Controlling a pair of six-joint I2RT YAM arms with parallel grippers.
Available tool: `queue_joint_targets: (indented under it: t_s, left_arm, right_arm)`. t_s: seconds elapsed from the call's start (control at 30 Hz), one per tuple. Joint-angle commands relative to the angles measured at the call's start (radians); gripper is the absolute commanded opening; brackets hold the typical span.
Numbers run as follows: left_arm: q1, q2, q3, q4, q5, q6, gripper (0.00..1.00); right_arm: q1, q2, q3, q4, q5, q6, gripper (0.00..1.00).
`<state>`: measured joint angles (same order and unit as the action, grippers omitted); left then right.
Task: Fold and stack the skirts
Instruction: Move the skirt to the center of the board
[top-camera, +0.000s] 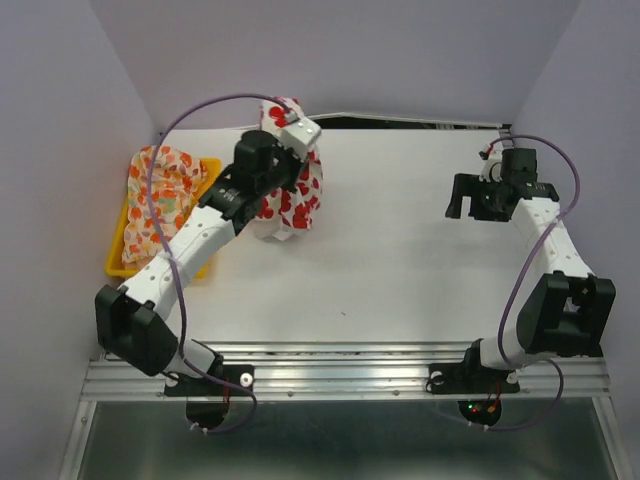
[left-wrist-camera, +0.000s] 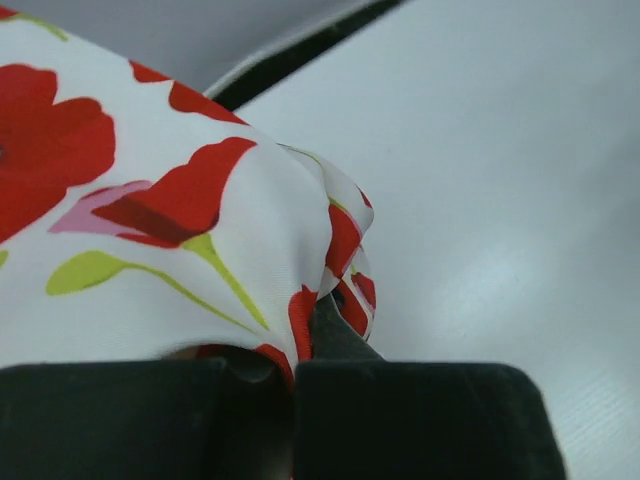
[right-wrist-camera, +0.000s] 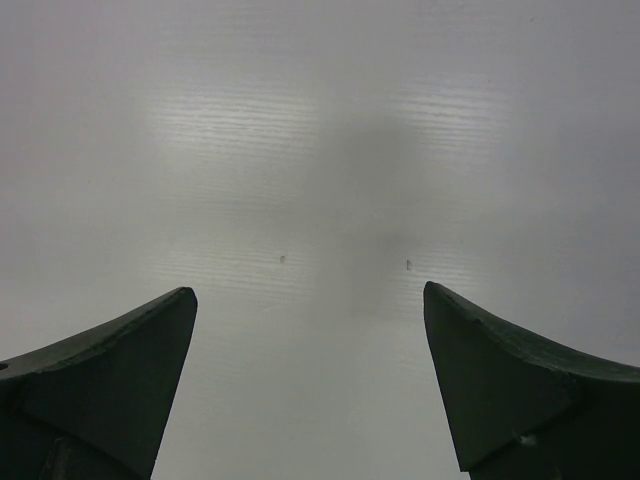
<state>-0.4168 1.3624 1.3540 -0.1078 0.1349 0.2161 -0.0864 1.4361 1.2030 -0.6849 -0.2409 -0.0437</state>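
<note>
**White skirt (top-camera: 298, 205) hung at left arm**

We saw it bunched above the table (top-camera: 400, 270), clamped in the left gripper (left-wrist-camera: 297, 375); the cream skirt (top-camera: 160, 195) lay in the tray (top-camera: 118, 268). The right gripper (right-wrist-camera: 310, 385), spread wide, hovered well to its right.

The white skirt (left-wrist-camera: 150, 230) was thin, smooth woven cloth with a faint sheen, and it creased softly where the matt black jaws of the left gripper (left-wrist-camera: 300, 365) pinched it. By the left edge of the tabletop (top-camera: 400, 260), the cream skirt (top-camera: 160, 190) looked like similar light cloth. It lay rumpled in a yellow tray (top-camera: 117, 262) of hard, smooth plastic. The tabletop was a matt white sheet, finely ribbed in the right wrist view, with a dull, diffuse glare. The right gripper (right-wrist-camera: 308, 288) had dark, matt jaws. The left arm (top-camera: 200, 235) wore smooth white plastic shells, and the rail (top-camera: 350, 365) along the near edge was grooved, brushed metal.
</note>
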Motion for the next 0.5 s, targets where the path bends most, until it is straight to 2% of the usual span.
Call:
queue_joint_targets:
  t_s: [0.0, 0.03, 0.2, 0.27, 0.3, 0.47]
  left_arm:
    - [-0.189, 0.154, -0.09, -0.144, -0.034, 0.221, 0.0]
    - [-0.261, 0.184, -0.104, -0.164, -0.035, 0.239, 0.0]
    - [-0.448, 0.349, -0.228, -0.133, -0.041, 0.289, 0.04]
    - [-0.474, 0.346, -0.263, -0.088, -0.038, 0.286, 0.02]
    - [-0.474, 0.313, -0.291, -0.075, -0.034, 0.308, 0.0]
    - [-0.473, 0.179, -0.391, -0.085, -0.017, 0.436, 0.0]
  right_arm:
    - [-0.052, 0.038, 0.096, -0.022, -0.107, 0.011, 1.0]
    - [-0.052, 0.061, 0.101, -0.025, -0.147, 0.008, 1.0]
    - [-0.052, 0.132, 0.093, -0.054, -0.291, -0.028, 1.0]
    - [-0.052, 0.148, 0.09, -0.067, -0.316, -0.044, 1.0]
    - [-0.052, 0.147, 0.081, -0.064, -0.331, -0.06, 1.0]
    - [-0.052, 0.139, 0.061, -0.059, -0.382, -0.081, 1.0]
